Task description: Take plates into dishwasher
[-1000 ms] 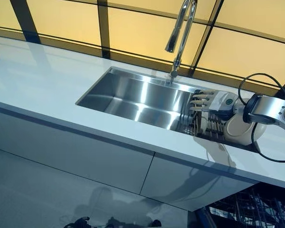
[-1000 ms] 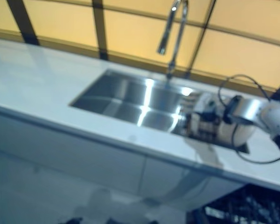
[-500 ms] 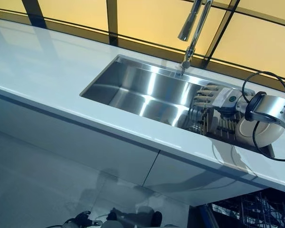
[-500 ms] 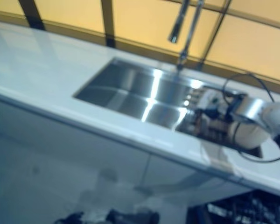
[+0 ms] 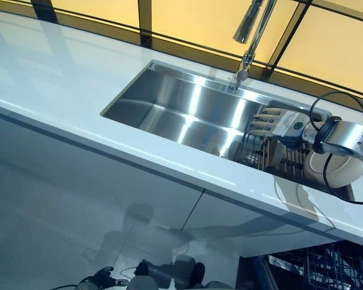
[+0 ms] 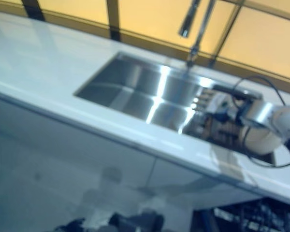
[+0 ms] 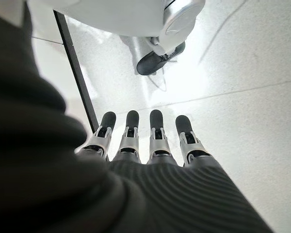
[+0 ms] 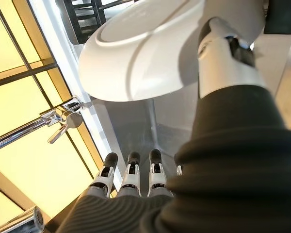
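A white plate [image 5: 340, 173] stands on edge in a wire dish rack [image 5: 271, 161] at the right end of the steel sink [image 5: 169, 109]. My right hand [image 5: 282, 124] reaches over the rack, just left of the plate, with its fingers [image 8: 131, 177] straight and open. In the right wrist view the plate [image 8: 150, 53] lies close against the thumb [image 8: 223, 53], and no finger curls round it. My left hand [image 7: 150, 141] shows in its own wrist view and at the bottom edge of the left eye view, with straight fingers pointing down at the floor, holding nothing.
A tall chrome faucet [image 5: 254, 30] stands behind the sink. A white counter [image 5: 54, 78] runs round it, with white cabinet fronts below. The open dishwasher's dark wire rack [image 5: 327, 269] shows at the lower right.
The head camera has shifted, so the whole scene sits a little differently. My right hand stays over the rack beside the plate, fingers still straight.
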Available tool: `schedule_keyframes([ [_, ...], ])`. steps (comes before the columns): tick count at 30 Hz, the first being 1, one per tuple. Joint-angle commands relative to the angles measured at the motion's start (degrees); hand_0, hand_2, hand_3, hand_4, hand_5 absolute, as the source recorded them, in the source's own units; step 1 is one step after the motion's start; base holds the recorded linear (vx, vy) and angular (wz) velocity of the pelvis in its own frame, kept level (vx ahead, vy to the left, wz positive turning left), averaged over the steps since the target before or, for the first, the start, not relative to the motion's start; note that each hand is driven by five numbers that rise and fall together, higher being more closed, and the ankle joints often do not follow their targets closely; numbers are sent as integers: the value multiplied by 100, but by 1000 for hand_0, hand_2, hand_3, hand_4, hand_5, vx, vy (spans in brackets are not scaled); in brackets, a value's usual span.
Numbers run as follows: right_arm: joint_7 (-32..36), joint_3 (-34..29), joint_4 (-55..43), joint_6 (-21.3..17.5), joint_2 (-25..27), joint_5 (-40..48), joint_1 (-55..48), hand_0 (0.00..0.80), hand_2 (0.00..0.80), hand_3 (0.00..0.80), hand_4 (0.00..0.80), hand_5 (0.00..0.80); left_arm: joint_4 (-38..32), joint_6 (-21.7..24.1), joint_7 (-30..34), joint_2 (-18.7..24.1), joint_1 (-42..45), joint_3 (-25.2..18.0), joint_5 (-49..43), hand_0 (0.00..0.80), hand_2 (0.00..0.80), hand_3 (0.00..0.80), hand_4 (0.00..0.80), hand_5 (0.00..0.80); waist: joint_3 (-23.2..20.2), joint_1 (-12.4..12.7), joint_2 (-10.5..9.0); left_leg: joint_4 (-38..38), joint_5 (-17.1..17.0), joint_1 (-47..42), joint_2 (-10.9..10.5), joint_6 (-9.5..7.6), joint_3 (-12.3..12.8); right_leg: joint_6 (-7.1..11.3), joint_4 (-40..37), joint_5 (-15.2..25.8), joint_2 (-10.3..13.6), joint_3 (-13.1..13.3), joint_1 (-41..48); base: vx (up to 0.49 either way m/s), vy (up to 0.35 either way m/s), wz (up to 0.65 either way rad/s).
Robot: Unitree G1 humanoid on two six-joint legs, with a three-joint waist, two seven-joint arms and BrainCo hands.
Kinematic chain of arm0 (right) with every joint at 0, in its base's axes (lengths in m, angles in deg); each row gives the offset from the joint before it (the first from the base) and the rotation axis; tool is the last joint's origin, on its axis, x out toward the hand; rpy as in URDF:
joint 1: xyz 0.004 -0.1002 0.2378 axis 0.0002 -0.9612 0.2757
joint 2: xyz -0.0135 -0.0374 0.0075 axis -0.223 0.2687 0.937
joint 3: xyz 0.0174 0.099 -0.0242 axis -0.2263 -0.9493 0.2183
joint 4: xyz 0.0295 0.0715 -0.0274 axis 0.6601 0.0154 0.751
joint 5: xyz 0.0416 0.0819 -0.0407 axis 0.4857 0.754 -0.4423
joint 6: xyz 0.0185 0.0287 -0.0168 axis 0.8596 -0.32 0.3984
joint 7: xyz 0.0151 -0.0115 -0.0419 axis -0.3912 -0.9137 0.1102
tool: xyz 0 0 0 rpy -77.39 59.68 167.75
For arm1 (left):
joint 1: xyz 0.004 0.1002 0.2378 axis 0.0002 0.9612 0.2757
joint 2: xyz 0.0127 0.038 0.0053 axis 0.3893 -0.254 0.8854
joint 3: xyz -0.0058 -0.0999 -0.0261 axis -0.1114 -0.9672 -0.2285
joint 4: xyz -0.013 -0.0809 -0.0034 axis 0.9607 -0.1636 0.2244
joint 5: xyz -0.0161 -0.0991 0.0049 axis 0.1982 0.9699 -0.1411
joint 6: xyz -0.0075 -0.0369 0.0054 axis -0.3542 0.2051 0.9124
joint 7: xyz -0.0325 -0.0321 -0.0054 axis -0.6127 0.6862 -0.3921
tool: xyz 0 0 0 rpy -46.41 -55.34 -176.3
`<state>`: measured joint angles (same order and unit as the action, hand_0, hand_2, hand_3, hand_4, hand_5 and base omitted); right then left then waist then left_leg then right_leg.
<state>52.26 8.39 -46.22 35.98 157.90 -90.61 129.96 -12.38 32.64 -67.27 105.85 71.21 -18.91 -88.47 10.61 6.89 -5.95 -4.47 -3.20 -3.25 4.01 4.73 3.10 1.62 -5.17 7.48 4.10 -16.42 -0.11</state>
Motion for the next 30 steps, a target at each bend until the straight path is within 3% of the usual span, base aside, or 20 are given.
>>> schedule_keyframes([
  [1,-23,53,207,233,301,25,670,0,0,0,0,0,-49,115,39,95,-90,294,-170,0,0,0,0,0,19,129,-47,-53,-127,362,-79,-7,-49,275,129,-630,-248,14,480,0,0,0],
  [30,9,-356,332,324,482,68,125,0,0,0,0,0,-86,79,-5,66,-48,148,-72,0,0,0,0,0,5,9,-71,-53,-82,321,-93,-27,58,299,106,-589,-238,99,461,0,0,0],
])
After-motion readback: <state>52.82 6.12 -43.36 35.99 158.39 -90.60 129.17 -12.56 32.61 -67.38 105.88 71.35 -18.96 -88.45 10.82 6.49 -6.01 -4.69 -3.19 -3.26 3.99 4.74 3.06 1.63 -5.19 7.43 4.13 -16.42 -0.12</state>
